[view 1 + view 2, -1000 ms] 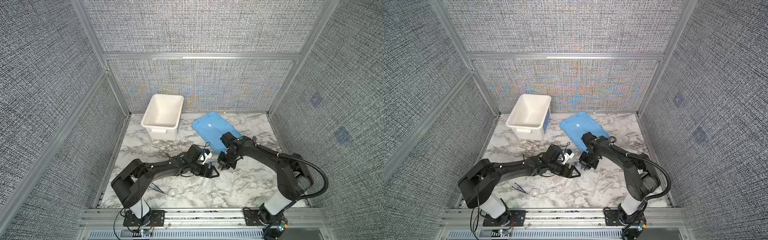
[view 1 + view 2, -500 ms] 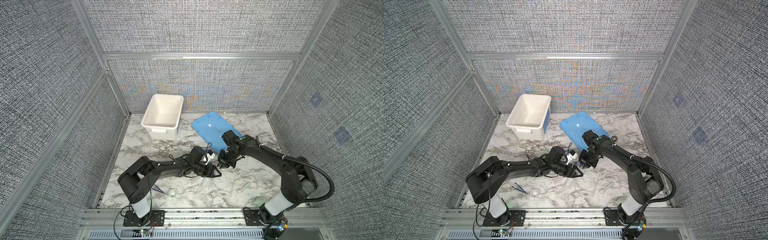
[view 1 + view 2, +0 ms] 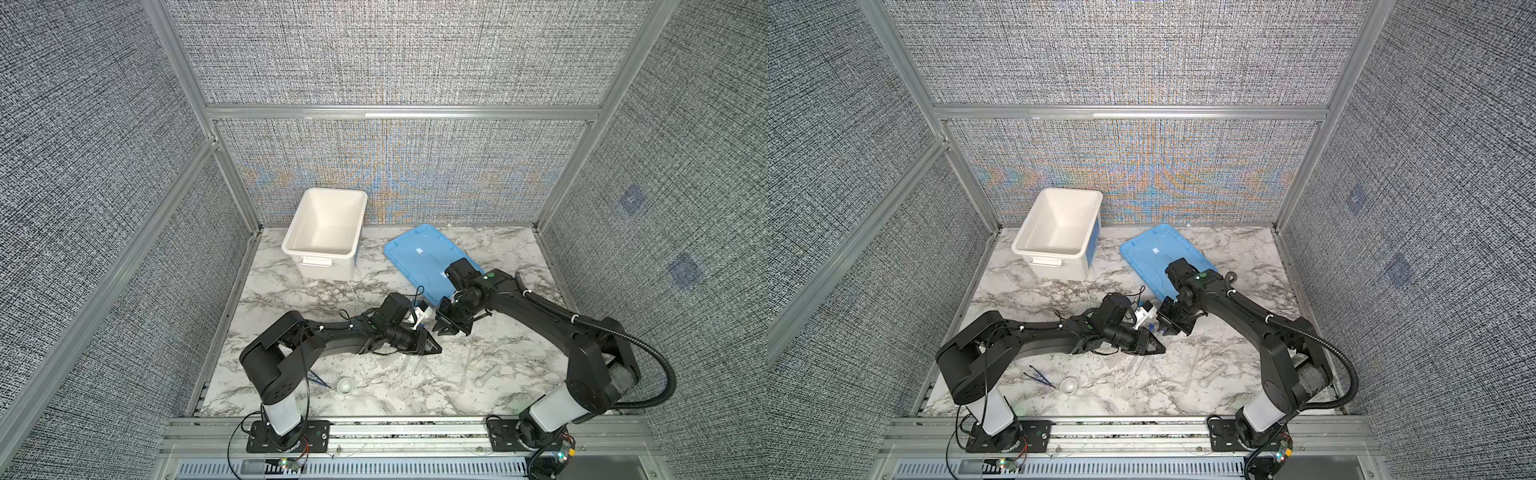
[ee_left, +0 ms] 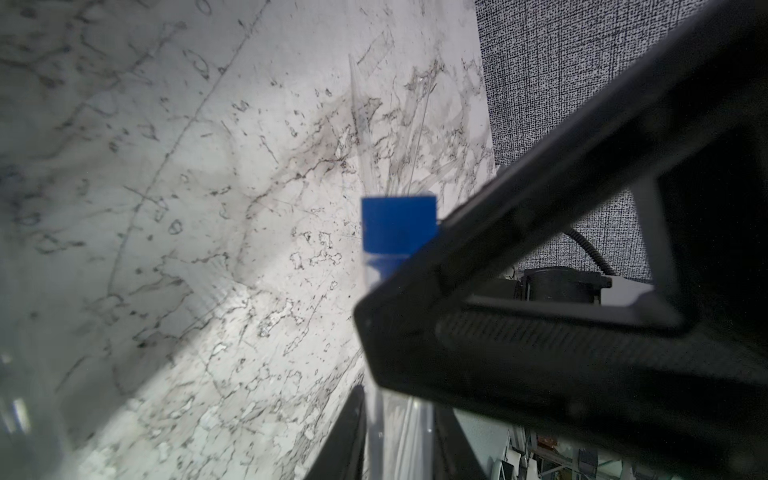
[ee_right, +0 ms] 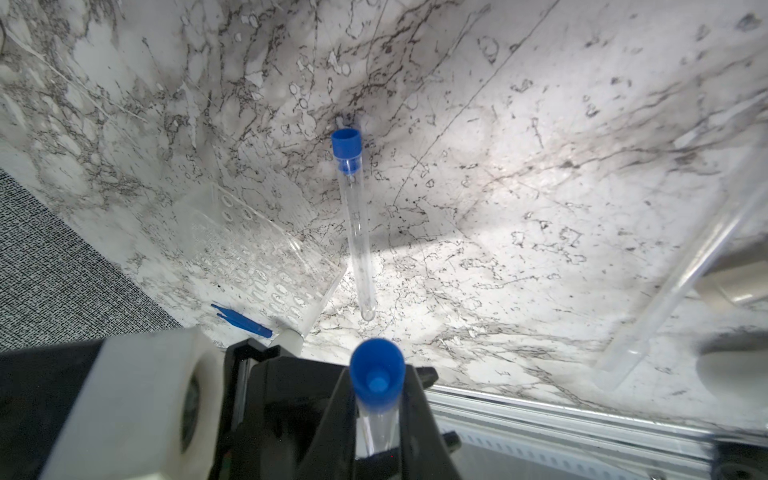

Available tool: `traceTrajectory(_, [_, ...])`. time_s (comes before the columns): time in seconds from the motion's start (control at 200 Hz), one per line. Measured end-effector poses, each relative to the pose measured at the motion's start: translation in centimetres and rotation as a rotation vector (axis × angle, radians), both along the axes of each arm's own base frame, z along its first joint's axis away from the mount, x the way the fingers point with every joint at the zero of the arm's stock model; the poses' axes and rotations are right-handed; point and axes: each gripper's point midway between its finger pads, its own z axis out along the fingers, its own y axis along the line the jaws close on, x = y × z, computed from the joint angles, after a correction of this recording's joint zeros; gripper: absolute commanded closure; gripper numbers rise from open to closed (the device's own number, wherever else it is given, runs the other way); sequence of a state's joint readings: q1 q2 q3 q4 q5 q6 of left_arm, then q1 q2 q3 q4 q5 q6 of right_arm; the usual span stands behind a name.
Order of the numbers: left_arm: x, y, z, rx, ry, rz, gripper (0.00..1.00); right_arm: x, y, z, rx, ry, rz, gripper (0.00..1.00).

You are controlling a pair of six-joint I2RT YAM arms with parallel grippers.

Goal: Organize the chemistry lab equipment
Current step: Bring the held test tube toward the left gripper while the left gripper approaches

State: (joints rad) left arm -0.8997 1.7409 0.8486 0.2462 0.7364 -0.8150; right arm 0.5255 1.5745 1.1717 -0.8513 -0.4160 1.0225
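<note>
A second ago my left gripper [image 3: 432, 348] stood wide apart beside the right gripper [image 3: 451, 329]. Since then its jaws have drawn in, and the left wrist view has its fingers [image 4: 347, 436] pressed on either side of a clear plastic tube with a blue cap [image 4: 398, 228]. The right gripper has risen a little and is clamped on that tube just below the cap (so two grips on one tube). The tube is off the marble-patterned table [image 3: 291, 299], a touch toward 3 o'clock from its centre.

Only the right wrist view resolves a second blue-capped tube [image 5: 356, 232], lying flat on the marble just beside a clear flat plate with rows of holes [image 5: 249, 257].

The top views take in the rest:
- The white rectangular plastic tub [image 3: 318, 250], smooth and open, is at 11 o'clock.
- The flat blue lid [image 3: 419, 257] is at 1 o'clock.
- The small round whitish dish [image 3: 345, 385] is at 7 o'clock.
- The dark thin tweezers [image 3: 1040, 377] lie near the dish on its 9 o'clock side.
- A clear thin rod [image 3: 468, 368] and a whitish pestle-shaped piece [image 3: 485, 376] lie at about 5 o'clock.
</note>
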Motion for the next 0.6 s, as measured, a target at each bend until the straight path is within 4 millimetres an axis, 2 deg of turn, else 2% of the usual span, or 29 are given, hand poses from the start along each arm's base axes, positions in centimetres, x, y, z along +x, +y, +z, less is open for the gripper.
traceTrajectory(0.06, [0.0, 0.0, 0.0, 0.001, 0.003, 0.001, 0.76, 0.0, 0.0, 0.2, 0.004, -0.003, -0.003, 0.84])
traceTrajectory(0.155, [-0.1, -0.1, 0.1, -0.007, 0.001, -0.003, 0.86, 0.0, 0.0, 0.4, 0.007, -0.009, -0.009, 0.84])
traceTrajectory(0.35, [0.0, -0.2, 0.4, -0.019, -0.004, -0.003, 0.88, 0.0, -0.1, 0.6, 0.006, -0.015, -0.010, 0.83])
traceTrajectory(0.48, [0.0, -0.2, 0.4, -0.017, 0.004, 0.002, 0.91, -0.1, -0.1, 0.9, 0.009, -0.020, -0.011, 0.77])
traceTrajectory(0.6, [0.0, -0.2, 0.5, -0.017, 0.007, 0.004, 0.91, -0.1, -0.2, 1.2, 0.013, -0.028, -0.011, 0.66])
